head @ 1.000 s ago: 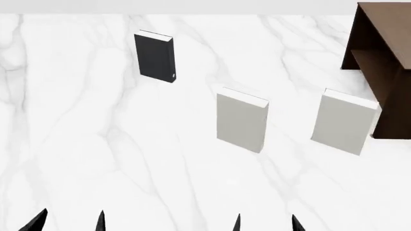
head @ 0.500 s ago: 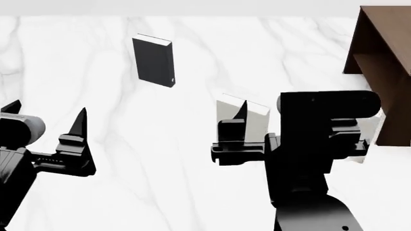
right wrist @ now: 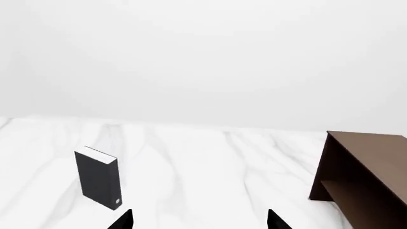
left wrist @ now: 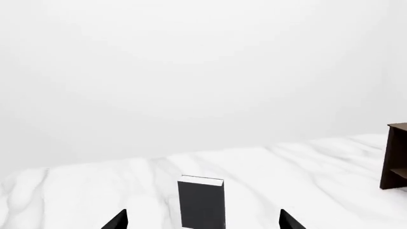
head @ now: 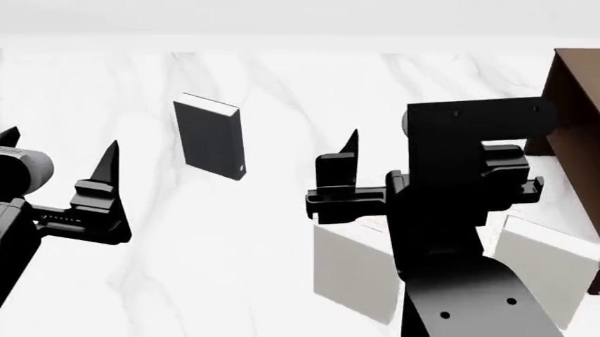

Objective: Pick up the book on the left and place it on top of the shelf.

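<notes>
I've got the black book [head: 210, 137] standing upright on the white marble table [head: 235, 246], at the far left, well apart from everything. My left gripper [head: 58, 158] hovers nearer to me than the book, fingers [head: 106, 168] spread wide, nothing between them. My right gripper [head: 412, 151] hangs over the middle; only one finger shows past the arm, though its wrist view shows two tips apart. Two pale books [head: 352, 281] stand under it, and the brown shelf [head: 574, 105] sits at the right edge.
</notes>
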Available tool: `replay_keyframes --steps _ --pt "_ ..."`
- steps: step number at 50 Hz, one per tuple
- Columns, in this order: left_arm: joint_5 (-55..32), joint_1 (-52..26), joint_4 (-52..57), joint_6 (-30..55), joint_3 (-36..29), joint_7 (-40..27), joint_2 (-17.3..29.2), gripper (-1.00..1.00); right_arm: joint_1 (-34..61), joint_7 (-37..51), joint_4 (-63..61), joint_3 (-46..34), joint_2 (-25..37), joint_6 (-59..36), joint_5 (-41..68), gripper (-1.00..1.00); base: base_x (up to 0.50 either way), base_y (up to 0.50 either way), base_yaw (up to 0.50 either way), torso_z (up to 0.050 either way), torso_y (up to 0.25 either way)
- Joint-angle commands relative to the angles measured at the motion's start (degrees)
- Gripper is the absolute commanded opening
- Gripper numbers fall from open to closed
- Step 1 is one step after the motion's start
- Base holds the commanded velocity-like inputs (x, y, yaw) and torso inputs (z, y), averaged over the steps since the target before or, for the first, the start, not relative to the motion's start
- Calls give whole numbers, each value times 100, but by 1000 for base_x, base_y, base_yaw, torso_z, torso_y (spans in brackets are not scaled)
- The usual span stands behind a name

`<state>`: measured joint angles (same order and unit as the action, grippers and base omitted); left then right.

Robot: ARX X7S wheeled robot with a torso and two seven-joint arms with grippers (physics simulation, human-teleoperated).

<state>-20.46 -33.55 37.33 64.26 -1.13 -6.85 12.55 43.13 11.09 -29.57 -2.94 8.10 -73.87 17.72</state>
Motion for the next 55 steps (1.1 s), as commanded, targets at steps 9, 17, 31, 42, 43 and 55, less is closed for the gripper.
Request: replay_keyframes --steps 9,17,31,42,43,55 --pt "122 17 -71 -73 124 78 -58 100 -16 -81 128 -2 -39 87 -69 100 500 0 0 0 1" --pt "79 13 -46 -63 141 60 -54 100 -22 -69 116 -39 -12 87 -32 100 500 0 0 0 1" --pt "34 2 -42 -56 140 22 -24 100 -26 -40 135 -68 23 102 26 100 500 0 0 0 2" --pt "-4 -25 -37 -38 117 -4 -4 100 2 -20 148 -69 52 94 76 100 500 0 0 0 1" --pt "-6 -19 -43 -50 111 -2 -1 100 -6 -16 162 -79 57 116 71 100 500 0 0 0 0" --pt "-27 11 -92 -113 80 -19 18 100 46 57 286 -118 46 21 98 100 399 0 0 0 3"
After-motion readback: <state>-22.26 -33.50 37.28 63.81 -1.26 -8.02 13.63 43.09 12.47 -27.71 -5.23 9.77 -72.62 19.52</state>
